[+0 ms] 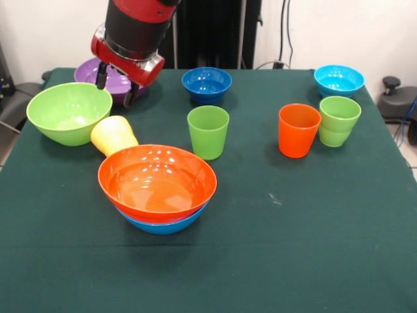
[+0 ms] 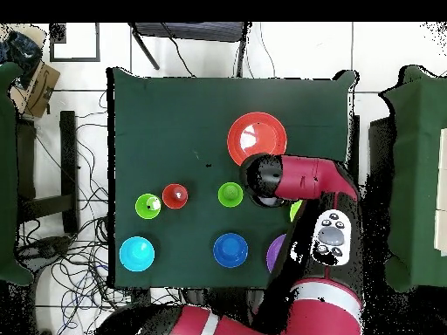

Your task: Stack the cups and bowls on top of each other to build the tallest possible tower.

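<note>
Tower [image 1: 157, 189] is only orange bowl nested in blue. Gripper [image 1: 116, 87] hangs open and empty over the yellow cup; lime bowl [image 1: 68, 112] beside it, cups unstacked.

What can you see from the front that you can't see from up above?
Only the front view shows the yellow cup lying tipped, the whole lime green bowl and the blue bowl under the orange bowl. Only the overhead view shows the arm covering those and the floor cables. Both show the orange cup, the turquoise bowl and the green cup.
</note>
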Tool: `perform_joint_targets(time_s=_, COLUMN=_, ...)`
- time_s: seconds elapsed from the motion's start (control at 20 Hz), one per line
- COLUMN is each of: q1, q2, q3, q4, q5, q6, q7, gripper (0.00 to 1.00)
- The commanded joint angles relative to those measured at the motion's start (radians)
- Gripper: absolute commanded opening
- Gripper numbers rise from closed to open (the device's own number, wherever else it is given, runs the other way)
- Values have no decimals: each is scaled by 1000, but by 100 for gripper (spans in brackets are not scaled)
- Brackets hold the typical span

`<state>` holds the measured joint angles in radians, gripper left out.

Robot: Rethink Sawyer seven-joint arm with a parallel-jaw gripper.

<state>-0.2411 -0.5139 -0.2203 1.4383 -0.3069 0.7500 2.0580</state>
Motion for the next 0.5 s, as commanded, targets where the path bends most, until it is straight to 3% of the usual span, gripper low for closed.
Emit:
perform_joint_targets(time_s=0.05, q1=-27, q2=93, q3=160, q4=73, q5=-93, q6=-105, q7=-164, gripper=100)
perform_joint_targets(time_s=0.5, q1=-69, q2=215, q3=186, q4=-24, q5=-188, q6=-176, q7=-160, gripper=100)
